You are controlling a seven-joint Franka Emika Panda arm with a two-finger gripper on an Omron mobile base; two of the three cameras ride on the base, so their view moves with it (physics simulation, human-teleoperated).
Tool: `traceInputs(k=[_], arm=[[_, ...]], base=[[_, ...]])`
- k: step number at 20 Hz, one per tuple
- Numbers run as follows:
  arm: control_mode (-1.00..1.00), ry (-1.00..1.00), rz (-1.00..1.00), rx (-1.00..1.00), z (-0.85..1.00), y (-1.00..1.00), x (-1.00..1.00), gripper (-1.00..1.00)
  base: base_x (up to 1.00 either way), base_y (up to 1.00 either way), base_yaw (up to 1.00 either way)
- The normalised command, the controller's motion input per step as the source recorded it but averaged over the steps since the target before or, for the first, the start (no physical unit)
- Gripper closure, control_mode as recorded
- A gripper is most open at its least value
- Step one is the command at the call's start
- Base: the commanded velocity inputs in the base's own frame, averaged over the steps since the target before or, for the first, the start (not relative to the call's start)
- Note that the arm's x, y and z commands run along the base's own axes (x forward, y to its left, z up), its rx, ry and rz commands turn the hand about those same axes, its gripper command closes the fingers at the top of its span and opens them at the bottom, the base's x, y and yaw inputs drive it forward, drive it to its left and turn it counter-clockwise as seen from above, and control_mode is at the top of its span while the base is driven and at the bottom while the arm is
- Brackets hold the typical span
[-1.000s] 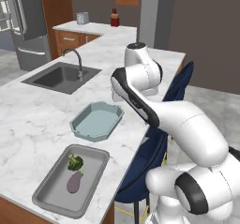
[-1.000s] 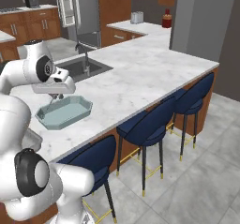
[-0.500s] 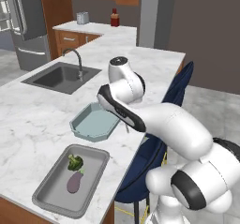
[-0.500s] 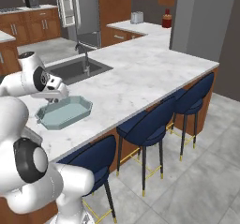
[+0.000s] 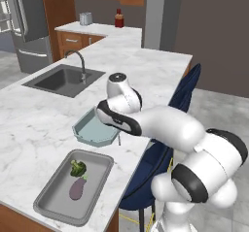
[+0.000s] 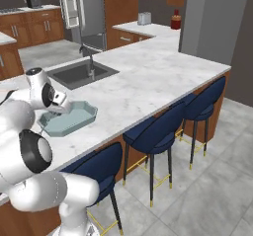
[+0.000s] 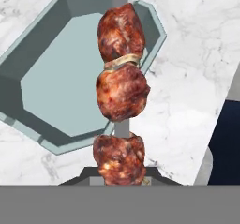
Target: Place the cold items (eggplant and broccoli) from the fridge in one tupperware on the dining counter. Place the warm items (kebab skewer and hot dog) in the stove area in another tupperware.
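My tool (image 7: 121, 174) is clamped tight on the kebab skewer (image 7: 121, 94), whose three chunks of meat run straight out ahead of it and hang over the near rim of the pale blue tupperware (image 7: 70, 78), which lies just below and is bare inside. So I judge the warm half barely begun: the skewer is carried but not yet set down, and the hot dog is nowhere I can point to. The cold half looks done, since the broccoli (image 5: 78, 168) and eggplant (image 5: 77, 189) lie side by side in the grey tupperware (image 5: 51, 202), a little way this side of the blue one on the same table. That table (image 5: 29, 124) is white marble with grey veins and a sunken sink (image 5: 63, 79) with a curved tap farther along from my tool. Dark blue stools (image 6: 158, 136) stand along its open edge, and across the room are wood cabinets, a steel fridge (image 5: 24, 27) and a grey tiled floor.
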Motion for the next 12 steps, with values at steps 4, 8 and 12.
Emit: traceInputs(k=[4, 8, 12], arm=[[-1.00, 0.00, -0.20, 0.00, -0.26, 0.14, 0.96, 1.00], [-1.00, 0.01, -0.17, 0.00, -0.41, 0.20, 0.93, 1.00], [-1.00, 0.06, -0.12, 0.00, -0.39, 0.29, 0.91, 1.00]], base=[[0.00, 0.00, 0.00], [0.00, 0.00, 0.00], [0.00, 0.00, 0.00]])
